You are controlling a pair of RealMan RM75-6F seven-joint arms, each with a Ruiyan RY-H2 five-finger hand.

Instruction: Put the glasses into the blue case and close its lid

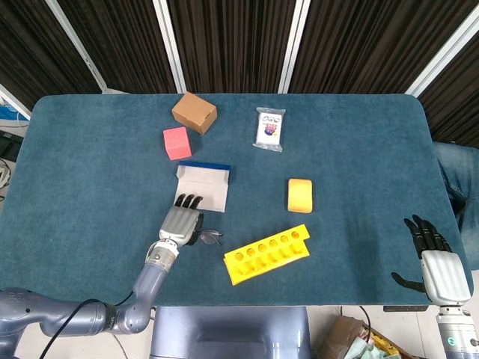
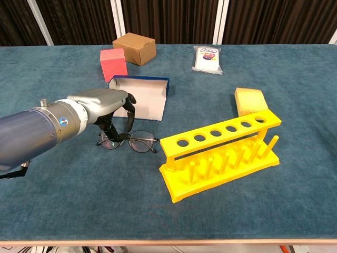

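The teal table (image 1: 90, 172) is seen from above in the head view and from the front in the chest view, and on it the blue case (image 2: 143, 95) lies open, its pale inside turned up and its blue lid edge on the far side. Nearer the robot and just beside the case's front edge the glasses (image 2: 129, 140) are laid flat on the cloth, lenses side by side, so that their long axis runs left to right, roughly parallel to the case's front edge. The left hand (image 2: 100, 108) is set directly over the left lens, with its dark thumb and a finger reaching down to the bridge of the frame; whether the frame is already pinched or only touched cannot be told, since the contact is hidden beneath the palm. The right lens and its temple are left uncovered, toward the yellow test tube rack (image 2: 221, 153), which stands near but apart from the glasses. The case is thus found just beyond the fingers, so a short carry away from the robot is judged to be all that the coming move requires, provided the frame is lifted level. The right hand (image 1: 434, 262) is held well apart at the table's near right corner, fingers spread and empty, so the left hand is plainly the nearer one.
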